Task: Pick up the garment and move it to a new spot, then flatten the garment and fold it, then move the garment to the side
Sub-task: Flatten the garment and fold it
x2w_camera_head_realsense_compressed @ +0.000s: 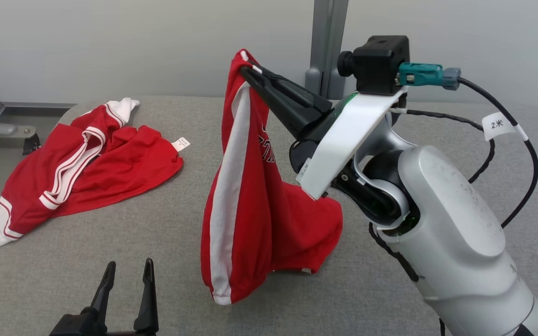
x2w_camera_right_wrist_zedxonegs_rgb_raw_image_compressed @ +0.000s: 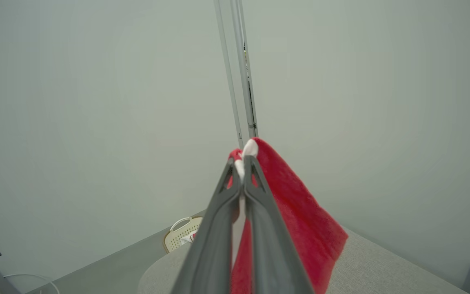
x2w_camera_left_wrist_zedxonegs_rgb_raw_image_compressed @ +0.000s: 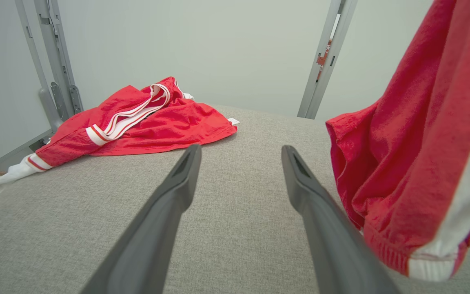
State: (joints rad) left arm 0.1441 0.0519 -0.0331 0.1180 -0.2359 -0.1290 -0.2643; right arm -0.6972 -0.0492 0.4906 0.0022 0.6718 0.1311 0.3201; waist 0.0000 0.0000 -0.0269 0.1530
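At the far left of the grey table [x2w_camera_head_realsense_compressed: 110,242], a crumpled red shirt [x2w_camera_head_realsense_compressed: 91,172] with white trim lies flat. Near the front edge, just right of it, the left gripper [x2w_camera_head_realsense_compressed: 129,262] points level with its fingers spread apart and nothing between them. Right of centre, the garment [x2w_camera_head_realsense_compressed: 250,210], red with a white side stripe, hangs in a long drape from the right gripper [x2w_camera_head_realsense_compressed: 246,67], whose fingers are pinched tight on its top edge. Whether its lower end touches the table is unclear.
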